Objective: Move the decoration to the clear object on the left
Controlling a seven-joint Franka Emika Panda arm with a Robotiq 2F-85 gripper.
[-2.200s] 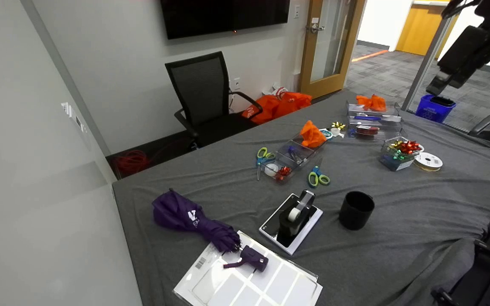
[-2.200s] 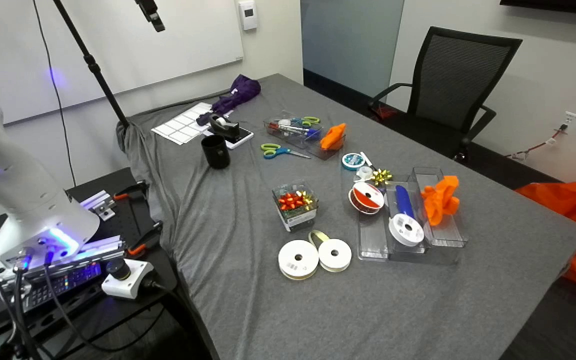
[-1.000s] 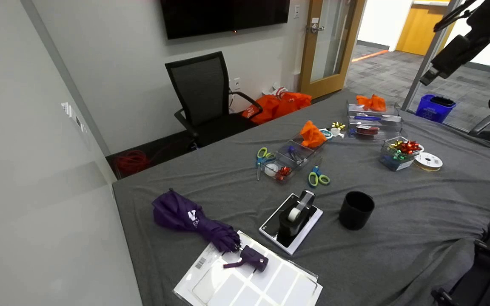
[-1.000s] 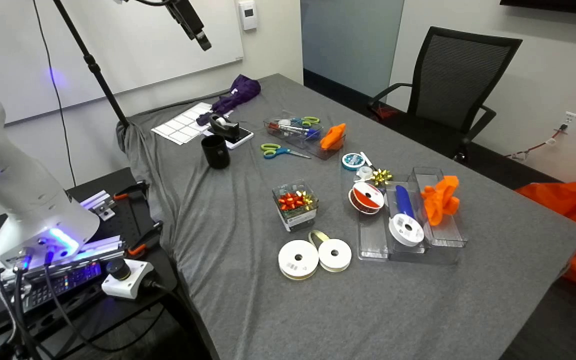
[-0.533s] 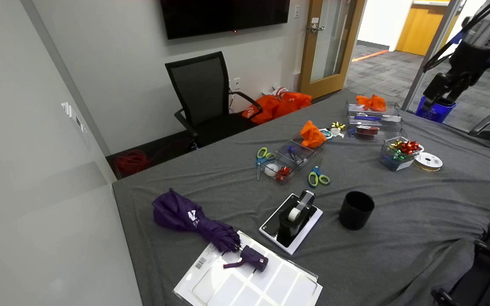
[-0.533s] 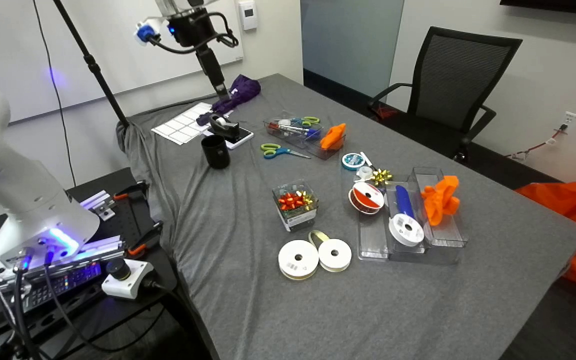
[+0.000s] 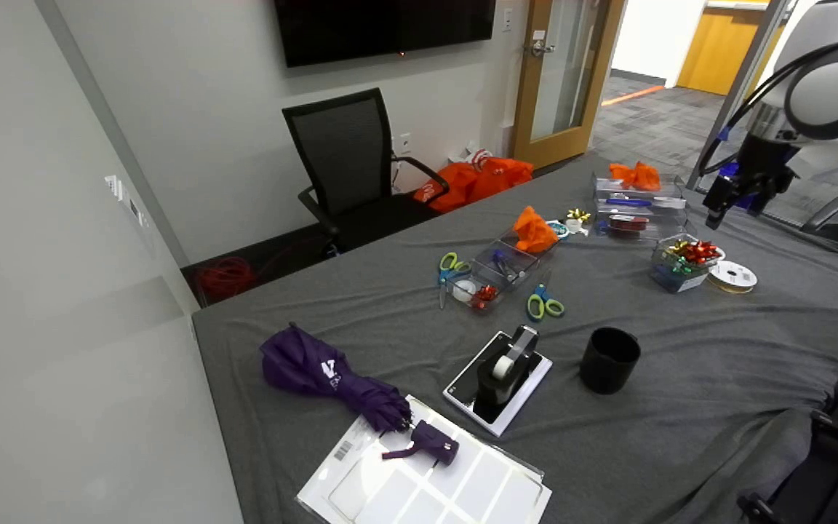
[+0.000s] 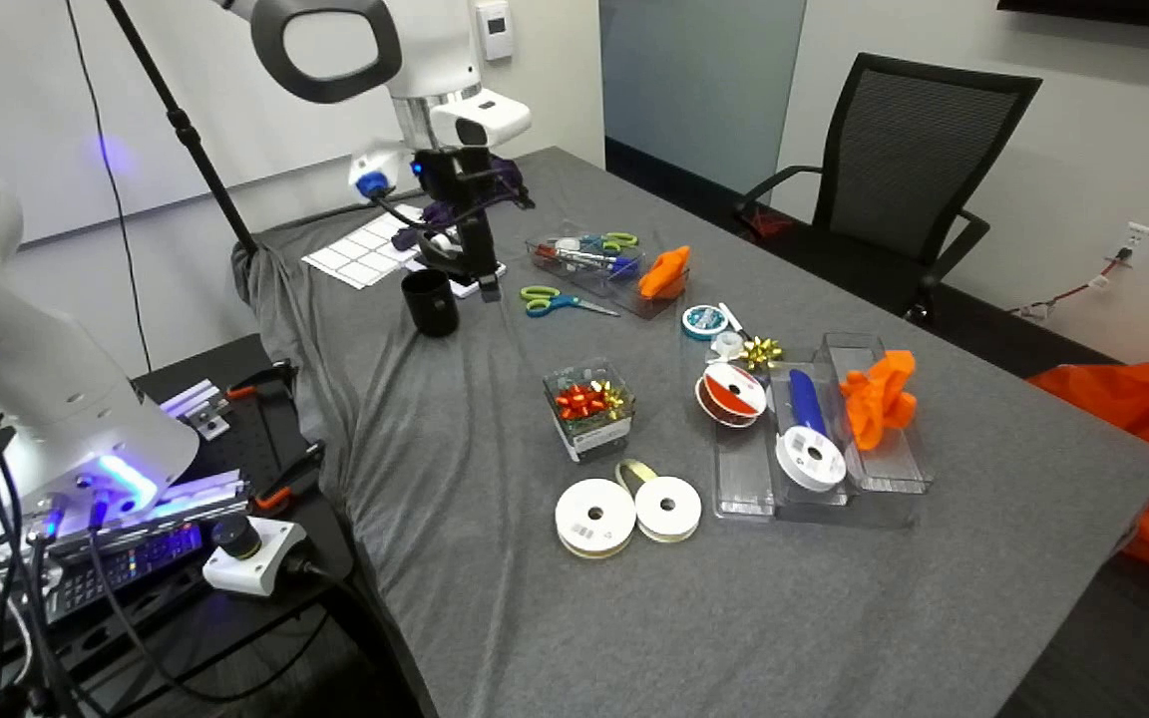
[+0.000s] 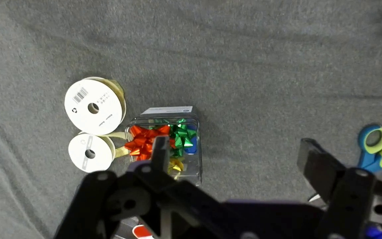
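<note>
The clear container (image 7: 665,276) stands on the table, also in an exterior view (image 8: 599,437) and the wrist view (image 9: 200,159). A shiny red bow (image 8: 582,401) sits at its top, with a gold bow (image 8: 615,400) beside it and a green bow (image 9: 182,136) inside. Another gold bow (image 8: 762,352) lies by the tape rolls, and another red bow (image 7: 486,293) is in the divided tray. My gripper (image 9: 234,146) is open and empty, raised above the table, also in an exterior view (image 7: 735,211). In the wrist view its left finger covers part of the red and gold bows.
Two white ribbon spools (image 8: 594,517) lie beside the container. Clear bins (image 8: 744,489) hold an orange cloth (image 8: 874,399) and another spool. A divided tray (image 7: 503,266), scissors (image 7: 544,302), black mug (image 7: 609,360), tape dispenser (image 7: 506,371) and purple umbrella (image 7: 324,375) are on the table.
My gripper has come down toward the table and more of the arm is in view. In an exterior view it moved right and down. The table objects have not moved.
</note>
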